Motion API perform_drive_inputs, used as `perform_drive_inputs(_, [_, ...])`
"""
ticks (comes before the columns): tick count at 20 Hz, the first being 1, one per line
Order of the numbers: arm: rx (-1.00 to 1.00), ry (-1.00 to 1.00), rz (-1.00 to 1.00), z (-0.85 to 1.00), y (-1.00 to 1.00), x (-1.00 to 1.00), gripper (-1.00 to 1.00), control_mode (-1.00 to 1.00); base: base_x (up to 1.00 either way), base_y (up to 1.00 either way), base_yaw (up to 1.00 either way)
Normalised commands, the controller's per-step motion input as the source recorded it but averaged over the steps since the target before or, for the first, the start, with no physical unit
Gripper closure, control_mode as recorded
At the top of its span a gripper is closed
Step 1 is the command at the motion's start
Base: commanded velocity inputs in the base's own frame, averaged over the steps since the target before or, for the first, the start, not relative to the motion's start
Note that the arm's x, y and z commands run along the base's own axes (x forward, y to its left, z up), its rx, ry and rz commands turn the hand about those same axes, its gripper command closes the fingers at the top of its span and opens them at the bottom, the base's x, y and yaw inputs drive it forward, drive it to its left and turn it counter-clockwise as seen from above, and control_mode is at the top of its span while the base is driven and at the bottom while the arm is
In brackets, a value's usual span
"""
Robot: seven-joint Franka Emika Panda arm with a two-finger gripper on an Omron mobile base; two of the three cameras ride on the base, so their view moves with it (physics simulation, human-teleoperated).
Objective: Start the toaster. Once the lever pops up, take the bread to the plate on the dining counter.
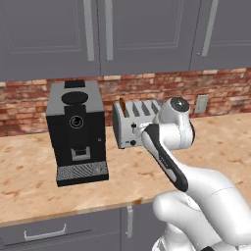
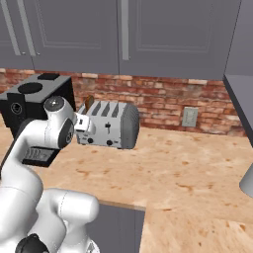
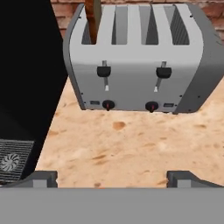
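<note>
Four-slot toaster on the worktop, pincer squared up to its front, nothing yet pressed.

Item: silver-grey toaster (image 3: 138,65), standing on the speckled beige worktop (image 3: 131,144) against the brick wall, just beside the black coffee machine (image 1: 77,132). Bread (image 3: 93,17) stands upright in the end slot nearest that machine, crust poking out, loaded for toasting. Both front levers sit high in their tracks; the lever (image 3: 103,71) under the bread looks the one to push. Pincer (image 3: 113,179) spread wide and empty, short of the toaster face, likely aligned so a finger can bear down on that lever.
</note>
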Motion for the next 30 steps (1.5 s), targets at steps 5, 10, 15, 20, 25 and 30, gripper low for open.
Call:
perform_drive_inputs(5, [0.00,-0.08,-0.01,0.00,0.01,0.29,-1.00,-1.00,0.00,0.00,0.00])
perform_drive_inputs(10, [0.00,-0.07,0.00,0.00,0.02,0.42,-1.00,-1.00,0.00,0.00,0.00])
perform_drive_inputs(15, [0.00,-0.09,0.00,0.00,0.00,0.43,-1.00,-1.00,0.00,0.00,0.00])
perform_drive_inputs(20, [0.00,-0.06,0.00,-0.04,0.00,0.31,-1.00,-1.00,0.00,0.00,0.00])
perform_drive_inputs(25, [0.00,-0.01,0.00,-0.07,0.03,0.24,-1.00,-1.00,0.00,0.00,0.00])
perform_drive_inputs(30, [0.00,0.00,0.00,-0.03,0.01,0.19,-1.00,-1.00,0.00,0.00,0.00])
